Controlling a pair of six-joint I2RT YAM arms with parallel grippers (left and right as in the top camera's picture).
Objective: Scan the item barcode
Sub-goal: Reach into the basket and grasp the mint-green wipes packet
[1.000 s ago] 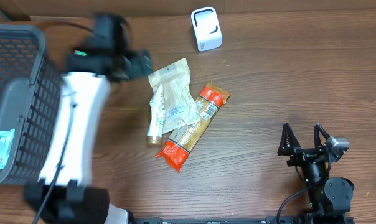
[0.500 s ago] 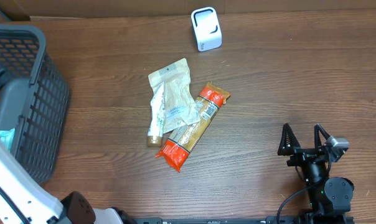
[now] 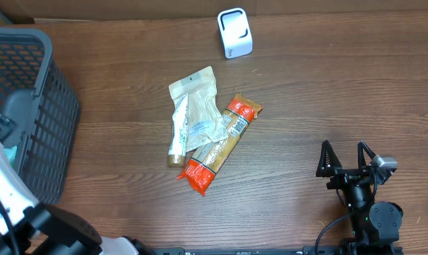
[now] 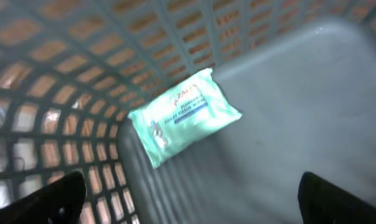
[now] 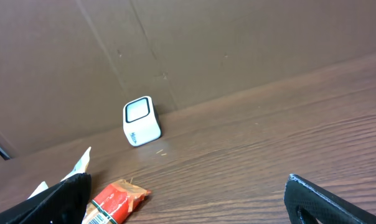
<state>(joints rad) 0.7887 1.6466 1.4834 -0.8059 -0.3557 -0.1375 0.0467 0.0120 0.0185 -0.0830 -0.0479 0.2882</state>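
Note:
In the middle of the table lie a white pouch (image 3: 197, 99), a tube (image 3: 177, 134) and an orange-red packet (image 3: 218, 145) with a barcode, overlapping one another. A white scanner (image 3: 234, 33) stands at the far edge. My left gripper (image 4: 194, 200) hangs open inside the grey basket (image 3: 47, 106), above a pale green packet (image 4: 183, 116) on its floor. Over bare wood at the front right, my right gripper (image 3: 346, 161) stands open. From there it faces the scanner (image 5: 141, 121) and the end of the orange-red packet (image 5: 116, 198).
The basket fills the left edge of the table, and my left arm (image 3: 5, 191) reaches over its near side. Brown cardboard walls (image 5: 238, 43) rise behind the scanner.
My left arm has swung back from beside the pile of items to the basket at the left. The right arm and the items have not moved.

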